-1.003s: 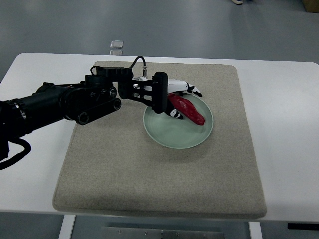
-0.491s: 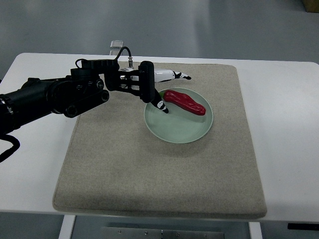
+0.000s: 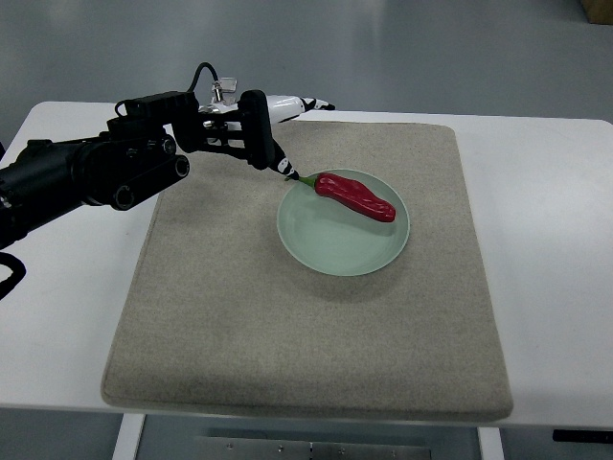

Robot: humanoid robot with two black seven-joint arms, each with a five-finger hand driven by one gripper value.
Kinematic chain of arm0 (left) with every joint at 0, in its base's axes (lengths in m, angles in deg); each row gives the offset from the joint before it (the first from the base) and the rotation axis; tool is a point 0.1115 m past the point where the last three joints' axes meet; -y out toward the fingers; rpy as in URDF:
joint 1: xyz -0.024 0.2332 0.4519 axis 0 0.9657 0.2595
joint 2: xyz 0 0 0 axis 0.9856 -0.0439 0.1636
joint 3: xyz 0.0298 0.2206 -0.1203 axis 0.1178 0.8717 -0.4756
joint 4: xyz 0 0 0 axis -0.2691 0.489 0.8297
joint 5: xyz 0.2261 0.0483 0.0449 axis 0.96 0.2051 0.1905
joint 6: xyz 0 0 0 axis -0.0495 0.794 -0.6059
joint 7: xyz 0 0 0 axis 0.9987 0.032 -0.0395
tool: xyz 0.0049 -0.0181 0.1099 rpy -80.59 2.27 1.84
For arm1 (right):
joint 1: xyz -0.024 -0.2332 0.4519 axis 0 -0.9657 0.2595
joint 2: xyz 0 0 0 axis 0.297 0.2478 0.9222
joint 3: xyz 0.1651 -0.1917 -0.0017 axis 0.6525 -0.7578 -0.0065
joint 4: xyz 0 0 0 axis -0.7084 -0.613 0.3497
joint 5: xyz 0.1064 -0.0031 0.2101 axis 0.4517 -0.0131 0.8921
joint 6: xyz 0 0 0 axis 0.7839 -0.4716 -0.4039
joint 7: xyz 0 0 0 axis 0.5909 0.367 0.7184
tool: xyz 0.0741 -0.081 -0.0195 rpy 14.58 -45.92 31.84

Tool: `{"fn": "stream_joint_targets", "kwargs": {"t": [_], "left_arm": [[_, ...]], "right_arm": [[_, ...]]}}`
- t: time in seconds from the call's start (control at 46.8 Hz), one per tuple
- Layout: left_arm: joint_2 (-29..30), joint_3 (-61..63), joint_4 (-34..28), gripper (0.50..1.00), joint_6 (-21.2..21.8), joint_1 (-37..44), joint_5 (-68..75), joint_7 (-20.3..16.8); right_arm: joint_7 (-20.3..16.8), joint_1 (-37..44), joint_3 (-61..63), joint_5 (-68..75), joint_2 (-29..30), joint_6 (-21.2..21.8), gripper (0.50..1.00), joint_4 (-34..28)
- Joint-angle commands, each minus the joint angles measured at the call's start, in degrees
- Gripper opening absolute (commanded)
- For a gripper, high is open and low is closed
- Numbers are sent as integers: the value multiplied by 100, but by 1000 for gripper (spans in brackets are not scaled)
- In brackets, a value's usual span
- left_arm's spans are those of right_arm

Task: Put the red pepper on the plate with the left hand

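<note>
1. Arm first: my black left arm reaches in from the picture's left edge, crossing the white table toward the far left corner of the beige mat.
2. My left hand hangs over the mat's far edge, fingers stretched out and apart, holding nothing. One dark fingertip points down at the mat just beside the plate's upper left rim.
3. A small clear object, too small to identify, sits on the table just behind my wrist.
4. The pale green plate rests on the mat, right of my hand and a little toward the far side of the mat's middle.
5. The red pepper lies across the far half of the plate, its green stem at the upper left rim, near my fingertip but apart from it, its tip pointing to the right.
</note>
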Motion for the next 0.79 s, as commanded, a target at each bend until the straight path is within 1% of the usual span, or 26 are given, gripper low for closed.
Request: {"fn": "stream_joint_targets", "kwargs": {"t": [0.0, 0.128, 0.278, 0.427, 0.534, 0.768], "left_arm": [[54, 6, -275, 994, 29, 9, -16, 1], [63, 6, -583, 996, 29, 27, -16, 1], [63, -20, -794, 994, 29, 27, -77, 1], [63, -20, -926, 994, 90, 1, -568, 1], [63, -20, -962, 996, 161, -8, -1525, 1], [37, -11, -988, 996, 161, 18, -4452, 18]], "right_arm": [[0, 0, 0, 0, 0, 0, 932, 0], [0, 0, 0, 0, 0, 0, 932, 0], [0, 0, 0, 0, 0, 0, 932, 0], [0, 0, 0, 0, 0, 0, 932, 0], [0, 0, 0, 0, 0, 0, 932, 0], [0, 0, 0, 0, 0, 0, 932, 0]]}}
